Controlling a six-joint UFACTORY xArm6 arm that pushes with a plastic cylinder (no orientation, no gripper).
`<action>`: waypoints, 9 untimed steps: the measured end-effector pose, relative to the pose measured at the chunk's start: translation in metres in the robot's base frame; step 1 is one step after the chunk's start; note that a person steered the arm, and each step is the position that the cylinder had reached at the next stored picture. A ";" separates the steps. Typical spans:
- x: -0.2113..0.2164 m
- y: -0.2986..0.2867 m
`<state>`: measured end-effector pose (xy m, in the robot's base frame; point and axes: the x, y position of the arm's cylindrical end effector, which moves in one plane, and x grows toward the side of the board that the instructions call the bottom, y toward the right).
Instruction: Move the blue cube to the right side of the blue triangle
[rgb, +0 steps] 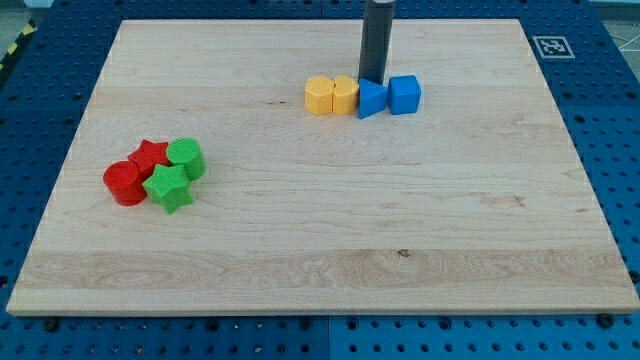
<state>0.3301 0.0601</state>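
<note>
Blue cube sits at the right of the blue triangle; rod stands just behind them.

Nearest, at the view's left, four blocks cluster touching: green star (168, 188), red cylinder (124, 183), red star (149, 155), green cylinder (186, 157). Farther back runs a row: yellow hexagon block (319, 95), yellow heart-like block (345, 95), blue triangle (371, 99), then blue cube (404, 94), touching or nearly touching it on the view's right. The dark rod stands upright; my tip (373, 80) rests directly behind the triangle. The end effector has no jaws, so no open or closed state applies. Blocks look matte plastic; the counter (330, 220) is pale grained wood.
</note>
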 end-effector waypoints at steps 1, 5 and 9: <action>0.026 -0.005; -0.022 -0.007; 0.016 0.064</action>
<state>0.3465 0.1241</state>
